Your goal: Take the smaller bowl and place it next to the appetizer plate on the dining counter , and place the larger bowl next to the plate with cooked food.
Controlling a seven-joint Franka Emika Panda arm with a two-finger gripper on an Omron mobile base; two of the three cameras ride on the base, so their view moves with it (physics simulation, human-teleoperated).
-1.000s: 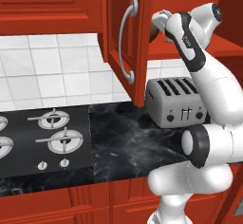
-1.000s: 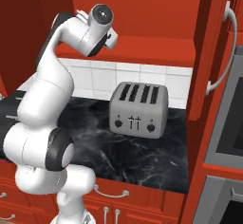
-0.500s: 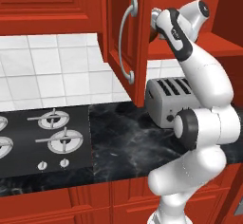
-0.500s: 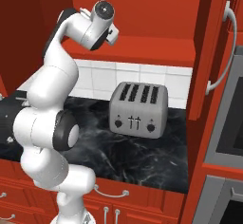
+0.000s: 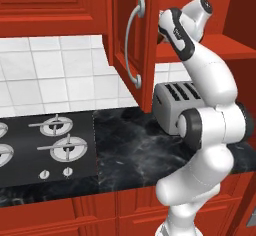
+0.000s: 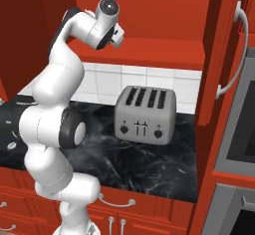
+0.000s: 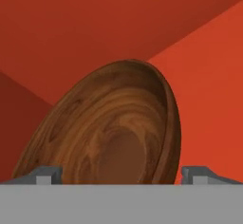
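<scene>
Now reaching deeper into the cabinet (image 6: 149,45), hand (image 7: 121,173) wide open, empty, straddling the smaller bowl (image 7: 114,133), ready to grasp.

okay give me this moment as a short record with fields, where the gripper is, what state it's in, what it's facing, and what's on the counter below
Gripper location: gripper reaching up into the open red wall cabinet
Gripper state: open, fingertips spread wide, nothing held
Facing: smaller bowl, dark brown wood, close ahead between the fingertips; contact cannot be told
Cabinet door: cabinet door swung open, left of the arm
Counter below: toaster on black marble wall counter
Left of toaster: stove burners
</scene>
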